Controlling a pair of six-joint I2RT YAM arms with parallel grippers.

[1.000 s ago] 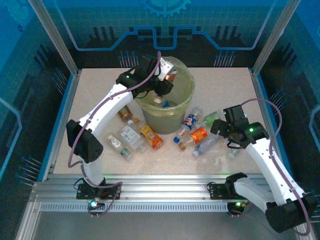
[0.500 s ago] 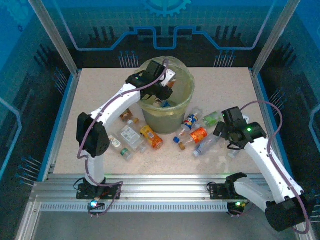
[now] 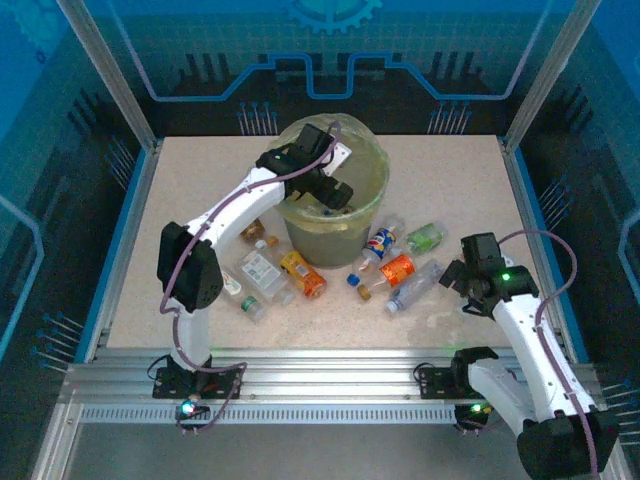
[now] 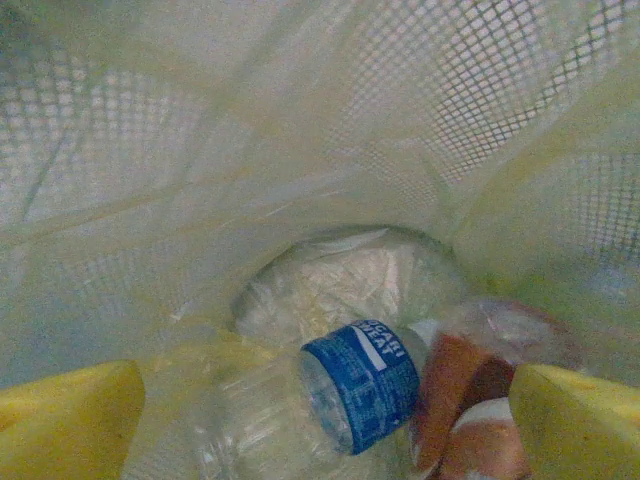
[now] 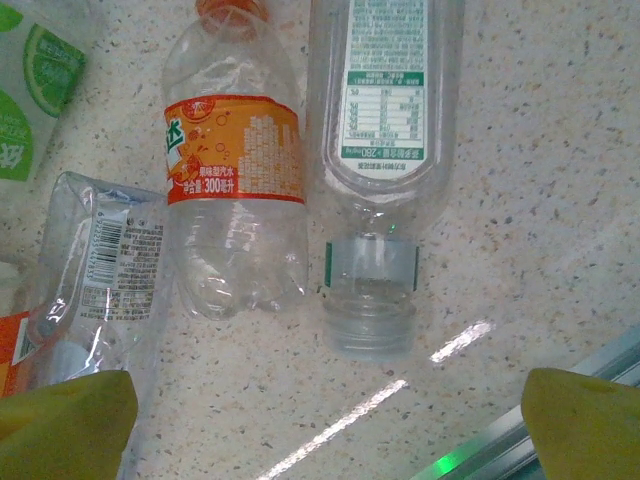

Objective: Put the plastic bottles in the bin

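Peering into bin (image 4: pixel 480 80), left wrist finds blue-labelled bottle (image 4: pixel 362 385).

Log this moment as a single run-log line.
left gripper: open, over bin | blue-label bottle: inside bin | right gripper: open, over table by orange-label bottle | task: unfinished

Green-label bottle (image 5: pixel 25 90): cropped, 10 o'clock edge. White-label bottle (image 5: pixel 385 200): base cropped, 12 o'clock. Brown bottle (image 4: pixel 460 390): blurred.
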